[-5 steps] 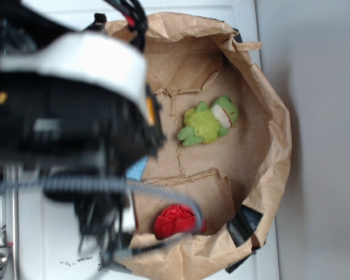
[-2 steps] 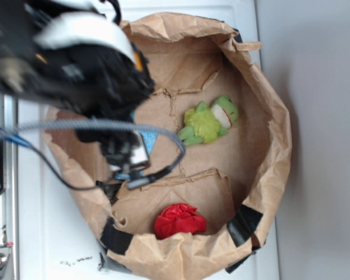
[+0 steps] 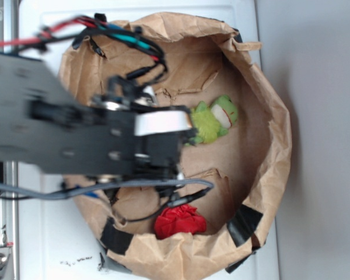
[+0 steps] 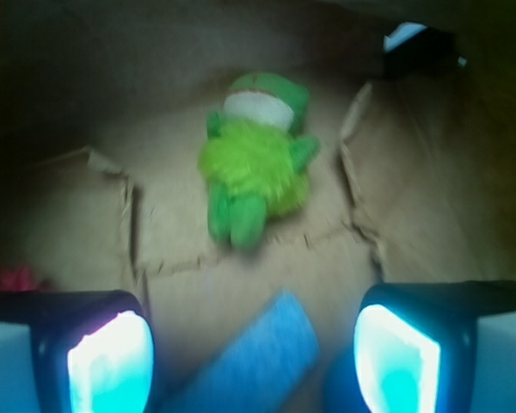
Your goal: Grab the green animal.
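A: Where's the green animal (image 4: 254, 168) sitting?
B: It's lying on the floor of the paper bag (image 3: 274, 140), ahead of the gripper (image 4: 254, 348) and centred between the spread jaws, untouched.
A: Anything only one view is giving?
B: Wrist is showing a blue strip (image 4: 254, 361) between the jaws; exterior is showing the red lump (image 3: 179, 220) clearly and the arm covering the frog's legs.
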Robot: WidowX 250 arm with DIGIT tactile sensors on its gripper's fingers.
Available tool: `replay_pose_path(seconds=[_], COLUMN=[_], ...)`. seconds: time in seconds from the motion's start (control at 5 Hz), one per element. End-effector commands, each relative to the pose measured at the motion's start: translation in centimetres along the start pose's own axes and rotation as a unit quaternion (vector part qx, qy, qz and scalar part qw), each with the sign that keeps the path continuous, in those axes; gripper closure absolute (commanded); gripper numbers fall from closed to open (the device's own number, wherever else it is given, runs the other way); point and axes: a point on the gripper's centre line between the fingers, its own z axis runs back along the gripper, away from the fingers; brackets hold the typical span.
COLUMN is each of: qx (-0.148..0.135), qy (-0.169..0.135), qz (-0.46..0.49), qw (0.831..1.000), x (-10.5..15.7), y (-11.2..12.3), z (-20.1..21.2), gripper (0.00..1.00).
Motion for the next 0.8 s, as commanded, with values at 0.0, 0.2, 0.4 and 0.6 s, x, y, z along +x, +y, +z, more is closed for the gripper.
replay_pose_path(seconds=[0.0, 0.2, 0.4, 0.6], qx=[-0.009, -0.003, 0.017, 0.037], qy=[-0.038, -0.036, -0.037, -0.032], qz=[0.044, 0.063, 0.062, 0.069], qw=[0.998, 0.997, 0.997, 0.996], x=[4.4, 8.3, 9.4, 10.9], y=[0.0, -2.2, -2.7, -2.8], z=[0.3, -1.4, -3.1, -4.6], gripper=[0.0, 0.0, 0.0, 0.0])
